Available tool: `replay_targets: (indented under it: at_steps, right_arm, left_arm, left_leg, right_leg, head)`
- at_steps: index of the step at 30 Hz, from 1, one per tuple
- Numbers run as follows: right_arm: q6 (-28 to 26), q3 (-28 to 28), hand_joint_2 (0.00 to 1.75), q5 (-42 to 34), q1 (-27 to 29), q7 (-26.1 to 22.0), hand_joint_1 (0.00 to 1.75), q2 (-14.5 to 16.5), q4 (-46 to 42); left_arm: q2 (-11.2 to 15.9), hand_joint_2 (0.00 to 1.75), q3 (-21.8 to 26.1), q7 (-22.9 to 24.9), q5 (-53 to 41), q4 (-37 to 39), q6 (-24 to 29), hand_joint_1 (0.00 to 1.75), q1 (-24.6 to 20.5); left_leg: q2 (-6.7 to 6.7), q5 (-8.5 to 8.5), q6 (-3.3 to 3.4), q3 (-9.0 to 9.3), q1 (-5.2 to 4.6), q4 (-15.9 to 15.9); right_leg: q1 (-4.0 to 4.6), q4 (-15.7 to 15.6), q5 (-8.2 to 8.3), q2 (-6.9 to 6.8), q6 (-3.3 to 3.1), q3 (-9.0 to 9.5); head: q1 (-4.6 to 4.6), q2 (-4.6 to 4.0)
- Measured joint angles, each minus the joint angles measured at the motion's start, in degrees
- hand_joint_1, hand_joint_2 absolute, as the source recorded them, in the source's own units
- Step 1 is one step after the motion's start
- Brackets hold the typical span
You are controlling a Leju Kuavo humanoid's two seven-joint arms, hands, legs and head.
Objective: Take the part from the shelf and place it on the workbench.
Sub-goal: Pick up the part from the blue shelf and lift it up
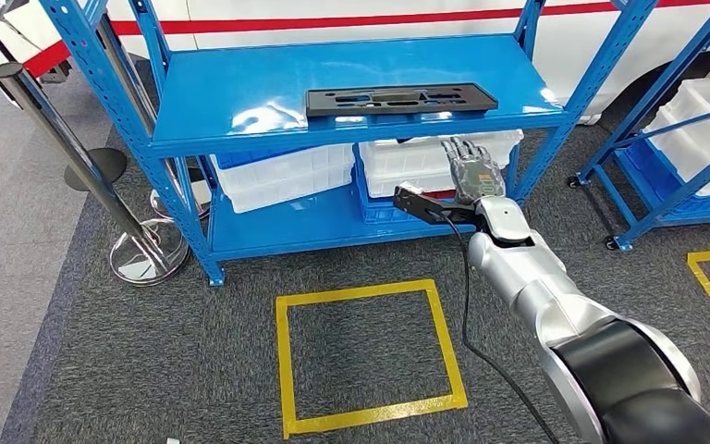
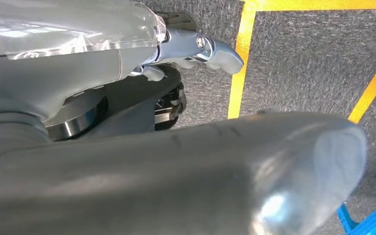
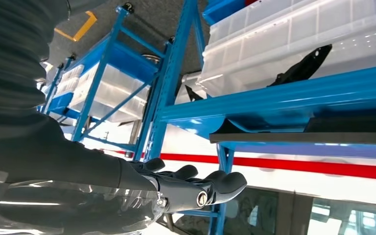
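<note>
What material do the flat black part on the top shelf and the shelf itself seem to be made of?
Black part: probably moulded plastic, matte, thin, with cut-out slots. Shelf: likely painted steel, glossy blue, since it shows bright reflections and has perforated posts.

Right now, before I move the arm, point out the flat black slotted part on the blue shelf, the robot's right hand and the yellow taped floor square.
flat black slotted part (image 1: pixel 401 99), head view, its middle.
right hand (image 1: pixel 472 169), head view, back of hand.
yellow taped floor square (image 1: pixel 283 361), head view, left tape strip.

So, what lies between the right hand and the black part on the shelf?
In the head view, the front edge of the blue shelf lies between the right hand, raised just below it, and the black part on top.
</note>
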Motion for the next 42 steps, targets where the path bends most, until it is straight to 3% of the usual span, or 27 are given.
replay_targets:
  at_steps: [3,4,6,8,9,10,12,14,15,19,21,23,24,25,26,28,29,30,33,35,36,38,39,40,41,42]
  right_arm:
    - [-0.1,0.0,1.75,0.0,-0.1,-0.1,0.0,0.0,-0.4]
    - [-0.2,0.0,1.75,0.0,-0.2,-0.2,0.0,0.0,-0.6]
    - [-0.2,0.2,1.75,0.0,-0.4,-0.4,0.0,0.0,-0.8]
    - [-0.2,0.4,1.75,0.0,-0.2,-0.5,0.0,0.0,-0.7]
    - [-0.2,0.4,1.75,0.0,0.1,-0.5,0.0,0.0,-0.6]
    - [-0.1,0.4,1.75,0.0,0.3,-0.5,0.0,0.0,-0.6]
    - [-0.1,0.4,1.75,0.0,0.5,-0.7,0.0,0.0,-0.6]
    - [0.0,0.4,1.75,0.0,0.4,-0.7,0.0,0.0,-0.6]
    - [0.0,0.4,1.75,0.0,0.3,-0.7,0.0,0.0,-0.6]
    - [0.1,0.5,1.75,0.0,0.2,-0.7,0.0,0.1,-0.9]
    - [0.1,0.5,1.75,0.0,0.2,-0.7,0.0,0.2,-1.1]
    - [0.1,0.6,1.75,0.0,0.3,-0.7,0.0,0.4,-1.1]
    - [0.2,0.7,1.75,0.0,0.5,-0.7,0.0,0.4,-1.1]
    - [0.2,0.7,1.75,0.0,0.7,-0.7,0.0,0.4,-1.1]
    - [0.2,0.8,1.75,0.0,0.8,-0.7,0.0,0.4,-1.1]
    - [0.2,0.8,1.75,-0.1,0.8,-0.7,0.0,0.4,-1.2]
    - [0.2,0.8,1.75,-0.1,0.7,-0.7,0.0,0.5,-1.2]
    - [0.3,0.8,1.75,-0.1,0.7,-0.7,0.0,0.5,-1.2]
    - [0.3,0.9,1.75,-0.2,0.8,-0.6,0.0,0.5,-1.4]
    - [0.3,0.9,1.75,-0.2,0.9,-0.6,0.0,0.4,-1.6]
    - [0.3,0.9,1.75,-0.2,1.0,-0.6,0.0,0.4,-1.7]
    - [0.3,0.9,1.75,-0.3,1.1,-0.6,0.0,0.3,-1.7]
    - [0.3,0.9,1.75,-0.3,1.3,-0.6,0.0,0.3,-1.7]
    - [0.3,0.9,1.75,-0.3,1.4,-0.6,0.0,0.2,-1.7]
    - [0.3,1.0,1.75,-0.3,1.5,-0.6,0.0,0.2,-1.7]
    - [0.3,1.0,1.75,-0.3,1.6,-0.6,0.0,0.1,-1.7]
  left_arm:
    - [0.0,0.0,0.0,0.4,0.3,0.0,-0.5,0.0,-0.1]
    - [-0.1,0.0,0.0,0.6,0.4,0.0,-0.8,0.0,-0.1]
    - [-0.1,0.0,0.0,0.8,0.7,0.0,-1.4,0.0,-0.1]
    - [-0.1,0.0,0.1,1.0,0.9,0.0,-1.7,0.0,-0.1]
    - [-0.1,0.0,0.2,1.0,0.9,0.0,-1.7,0.0,-0.1]
    - [-0.1,0.0,0.2,1.0,0.9,0.0,-1.6,0.0,0.0]
    - [-0.2,0.0,0.3,1.0,0.9,0.0,-1.4,0.0,0.2]
    - [-0.2,0.0,0.3,1.0,0.9,0.0,-1.4,0.0,0.1]
    - [-0.2,0.0,0.3,1.0,0.9,0.0,-1.4,0.0,0.1]
    - [-0.2,0.0,0.3,0.9,0.9,0.1,-0.2,0.0,0.0]
    - [-0.2,0.0,0.3,0.7,0.8,0.1,0.9,0.0,-0.1]
    - [-0.2,0.0,0.3,0.4,0.7,0.1,2.0,0.0,0.0]
    - [-0.2,0.0,0.3,0.3,0.7,0.1,2.4,0.0,0.0]
    - [-0.2,0.0,0.3,0.2,0.7,0.1,2.6,0.0,0.1]
    - [-0.2,0.0,0.3,0.1,0.7,0.1,2.7,0.0,0.2]
    - [-0.2,0.0,0.3,0.1,0.8,0.1,2.5,0.0,0.4]
    - [-0.2,0.0,0.3,0.2,0.8,0.2,2.3,0.0,0.4]
    - [-0.3,0.0,0.3,0.2,0.8,0.3,2.1,0.0,0.4]
    - [-0.3,0.0,0.3,0.4,0.8,0.4,1.3,0.0,0.2]
    - [-0.3,0.0,0.3,0.5,0.8,0.4,1.1,0.0,0.3]
    - [-0.3,0.0,0.3,0.5,0.8,0.4,1.1,0.0,0.3]
    - [-0.3,0.0,0.3,0.5,0.8,0.4,1.2,0.0,0.1]
    - [-0.3,0.0,0.3,0.6,0.8,0.4,1.2,0.0,0.1]
    - [-0.3,0.0,0.3,0.6,0.8,0.4,1.2,0.0,0.1]
    - [-0.3,0.0,0.3,0.7,0.8,0.4,1.3,0.0,0.1]
    - [-0.3,0.0,0.3,0.7,0.8,0.4,1.3,0.0,0.2]
  left_leg:
    - [0.07,-1.03,1.13,0.75,-0.18,-0.7]
    - [0.11,-1.12,1.57,1.44,0.02,-1.3]
    - [0.27,-1.26,2.18,2.85,0.12,-2.0]
    - [0.44,-2.0,2.4,3.92,-0.1,-2.0]
    - [0.46,-2.45,2.32,4.51,-0.22,-1.9]
    - [0.43,-3.0,2.17,5.2,-0.31,-1.8]
    - [0.4,-4.36,1.75,6.87,-0.39,-1.5]
    - [0.37,-5.96,1.14,8.13,-0.55,-1.2]
    - [0.34,-6.54,0.78,8.5,-0.55,-1.1]
    - [0.37,-8.09,-0.75,9.08,-0.19,-0.4]
    - [0.39,-9.84,-1.48,6.21,0.09,5.0]
    - [0.4,-11.09,-2.17,0.19,0.62,13.5]
    - [0.41,-10.61,-2.44,-2.61,0.9,16.3]
    - [0.42,-8.91,-2.64,-4.5,1.14,17.0]
    - [0.43,-6.04,-2.8,-5.18,1.34,15.1]
    - [0.38,0.81,-3.04,-3.92,1.58,7.4]
    - [0.33,2.81,-2.96,-3.04,1.55,4.2]
    - [0.29,3.51,-2.65,-2.48,1.46,2.1]
    - [0.28,2.02,-1.08,-2.22,1.08,0.9]
    - [0.3,1.48,-0.12,-1.73,0.93,0.7]
    - [0.31,1.22,0.32,-1.4,0.85,0.6]
    - [0.28,0.7,0.96,-0.96,0.48,0.6]
    - [0.24,0.46,1.14,-0.74,0.25,0.7]
    - [0.19,0.18,1.26,-0.48,0.01,0.7]
    - [0.16,-0.11,1.35,-0.14,-0.23,0.8]
    - [0.14,-0.43,1.39,0.29,-0.47,0.9]
  right_leg:
    - [-0.3,-0.9,-0.41,-0.22,2.22,0.61]
    - [-0.3,0.2,-0.77,-0.3,2.58,0.35]
    - [-0.18,6.6,-2.73,-0.31,2.17,-2.88]
    - [-0.01,14.7,-4.92,-0.3,1.73,-8.5]
    - [0.06,16.9,-4.74,-0.3,1.58,-10.56]
    - [0.11,16.8,-3.32,-0.31,1.4,-11.53]
    - [0.23,10.4,2.41,-0.37,0.9,-10.18]
    - [0.59,3.6,6.26,-0.43,0.61,-7.75]
    - [0.77,2.1,6.68,-0.43,0.51,-7.09]
    - [0.96,1.4,5.38,-0.16,-0.39,-5.73]
    - [0.68,0.8,4.6,-0.18,-0.91,-4.22]
    - [0.61,0.6,3.38,-0.14,-1.07,-2.76]
    - [0.57,0.6,2.66,-0.07,-0.97,-1.93]
    - [0.49,0.6,1.88,0.0,-0.81,-0.99]
    - [0.38,0.6,1.06,0.08,-0.6,0.06]
    - [0.14,0.7,-0.65,0.22,-0.03,2.04]
    - [0.16,0.8,-1.33,0.36,0.34,2.53]
    - [0.19,0.9,-1.82,0.46,0.72,2.63]
    - [0.0,0.7,-2.53,0.57,1.8,2.32]
    - [-0.21,2.8,-3.87,0.19,2.21,1.58]
    - [-0.17,5.9,-5.2,-0.02,2.25,0.01]
    - [0.15,14.5,-8.04,-0.23,2.03,-5.32]
    - [0.37,17.8,-8.54,-0.22,1.85,-7.91]
    - [0.59,19.1,-7.79,-0.22,1.56,-9.6]
    - [0.86,18.1,-5.87,-0.21,1.13,-10.13]
    - [1.21,14.9,-3.05,-0.22,0.57,-9.48]
  head:
    - [0.01,-0.01]
    - [0.03,-0.01]
    - [0.07,-0.01]
    - [0.07,0.0]
    - [0.07,0.0]
    - [0.07,0.0]
    - [0.07,0.0]
    - [0.07,-0.01]
    - [0.07,-0.01]
    - [0.06,0.0]
    - [0.06,0.0]
    - [0.05,0.0]
    - [0.04,0.0]
    - [0.04,0.0]
    - [0.04,-0.01]
    - [0.05,-0.02]
    - [0.05,-0.02]
    - [0.04,-0.02]
    - [0.04,0.0]
    - [0.04,0.0]
    - [0.05,0.0]
    - [0.05,0.0]
    - [0.05,0.0]
    - [0.04,0.0]
    - [0.04,0.0]
    - [0.04,0.0]
